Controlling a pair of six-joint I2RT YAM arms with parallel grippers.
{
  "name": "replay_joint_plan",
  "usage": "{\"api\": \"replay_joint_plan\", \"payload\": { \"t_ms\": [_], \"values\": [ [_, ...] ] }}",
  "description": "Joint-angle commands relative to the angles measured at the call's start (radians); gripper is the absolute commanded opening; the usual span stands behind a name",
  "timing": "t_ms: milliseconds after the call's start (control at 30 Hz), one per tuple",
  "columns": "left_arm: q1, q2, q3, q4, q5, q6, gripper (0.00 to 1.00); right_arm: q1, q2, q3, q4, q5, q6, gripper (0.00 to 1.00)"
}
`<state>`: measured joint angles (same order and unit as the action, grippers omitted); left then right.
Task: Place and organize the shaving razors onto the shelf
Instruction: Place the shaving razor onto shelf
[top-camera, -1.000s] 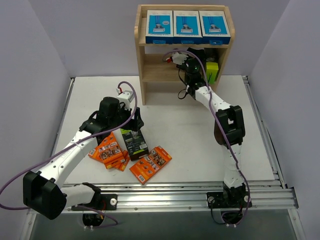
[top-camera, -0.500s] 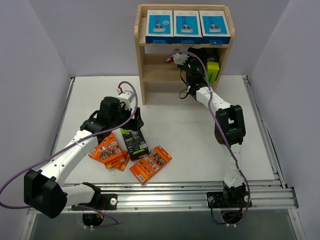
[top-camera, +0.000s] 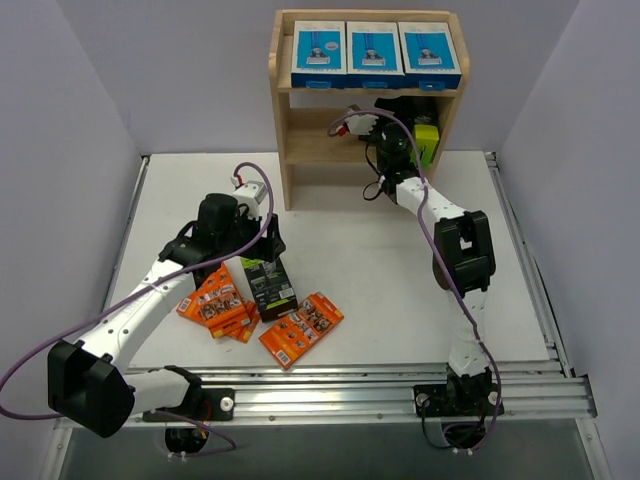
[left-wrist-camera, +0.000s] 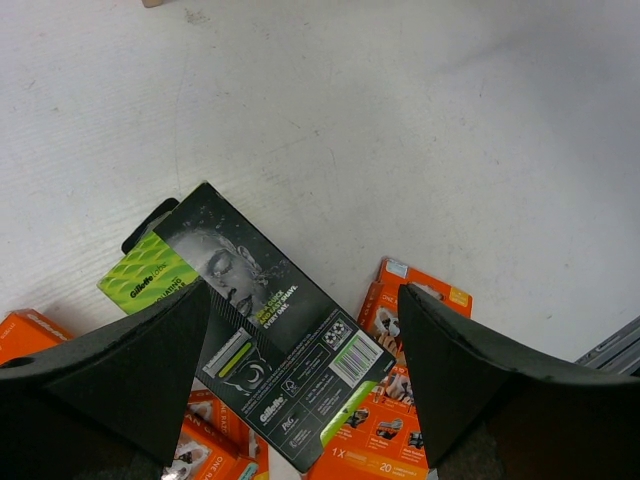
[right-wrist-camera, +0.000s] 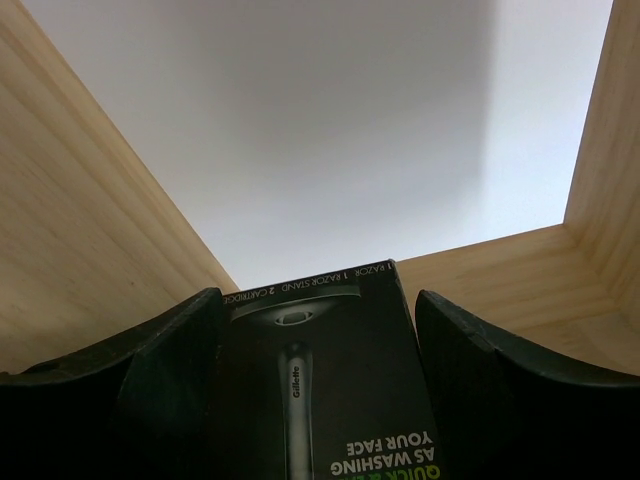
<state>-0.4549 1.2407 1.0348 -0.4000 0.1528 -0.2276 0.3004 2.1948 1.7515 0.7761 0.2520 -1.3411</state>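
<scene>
Where the white table (top-camera: 380, 270) is nearest, flat orange razor packs (top-camera: 300, 328) touch a black-and-green razor box (top-camera: 268, 285) under the wide-open left gripper (left-wrist-camera: 303, 290). Past open table, the right gripper (right-wrist-camera: 318, 295) straddles a second black-and-green box (right-wrist-camera: 320, 390) inside the light wooden shelf (top-camera: 283, 130); I cannot tell if it grips.

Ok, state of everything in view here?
blue-and-white boxes: three lying flat, side by side atop the shelf
shelved black-and-green box: standing upright under the top tier
orange packs: lying flat, loosely piled
loose black-and-green box: lying flat, partly over the orange packs
left jaws: open wide above the loose box
right jaws: around the shelved box, grip unclear
</scene>
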Motion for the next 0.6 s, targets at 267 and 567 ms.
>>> {"api": "replay_joint_plan", "payload": {
  "t_ms": [267, 567],
  "values": [
    [0.018, -0.003, 0.048, 0.023, -0.001, 0.005, 0.85, -0.064, -0.015, -0.089, -0.127, 0.009, -0.075, 0.76],
    [0.025, -0.003, 0.048, 0.026, 0.008, 0.002, 0.85, -0.064, -0.017, -0.107, -0.130, -0.002, -0.101, 0.77]
  ]
}}
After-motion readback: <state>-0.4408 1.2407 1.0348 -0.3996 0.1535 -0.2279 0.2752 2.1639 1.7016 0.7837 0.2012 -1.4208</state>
